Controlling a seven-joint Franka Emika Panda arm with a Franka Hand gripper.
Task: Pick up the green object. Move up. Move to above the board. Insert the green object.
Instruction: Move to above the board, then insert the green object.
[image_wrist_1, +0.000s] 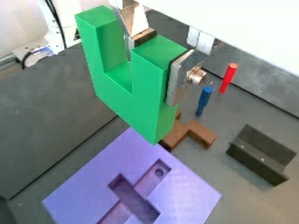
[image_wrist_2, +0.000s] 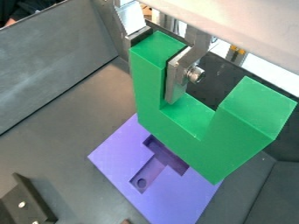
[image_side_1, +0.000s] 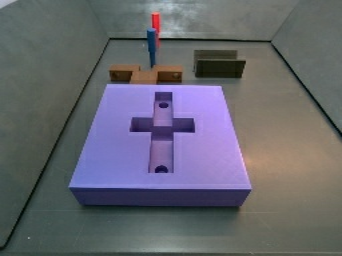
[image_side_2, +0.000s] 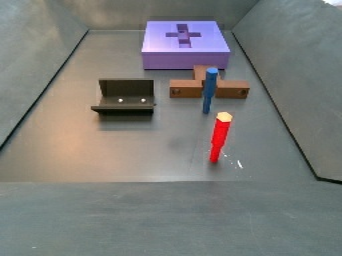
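The green object (image_wrist_1: 131, 74), a bright green U-shaped block with two prongs and a solid base, is clamped between the flat silver fingers (image_wrist_1: 183, 75) of the gripper (image_wrist_1: 149, 54) and hangs in the air over the board (image_wrist_1: 135, 188), a thick purple-blue rectangular slab with a cross-shaped recess in its top. In this wrist view a small brown block (image_wrist_1: 191, 135) lies on the dark grey counter (image_wrist_1: 52, 109) just beyond the board, with a thin blue post (image_wrist_1: 202, 100) and a red post (image_wrist_1: 228, 77) near it, and a dark olive U-shaped block (image_wrist_1: 260, 152) sits further along.

In a wrist view from the opposite side, a silver finger (image_wrist_2: 180, 74) presses on one prong of the green object (image_wrist_2: 205, 122), the gripper (image_wrist_2: 163, 61) closed around it, above the board (image_wrist_2: 146, 157); the recess looks empty.

In a side view the board (image_side_1: 163, 145) lies flat on the matte counter (image_side_1: 287, 150), its recess empty and a small round hole at each end; the brown block (image_side_1: 144, 73), the blue post (image_side_1: 151, 45) and the olive block (image_side_1: 219, 65) stand behind it, grey walls all round. Neither gripper nor green object shows here.

In a side view from the far end, the red post (image_side_2: 219, 137) stands upright nearest, then the blue post (image_side_2: 209, 91), brown block (image_side_2: 207, 86) and olive block (image_side_2: 126, 97), with the board (image_side_2: 186, 44) behind them.
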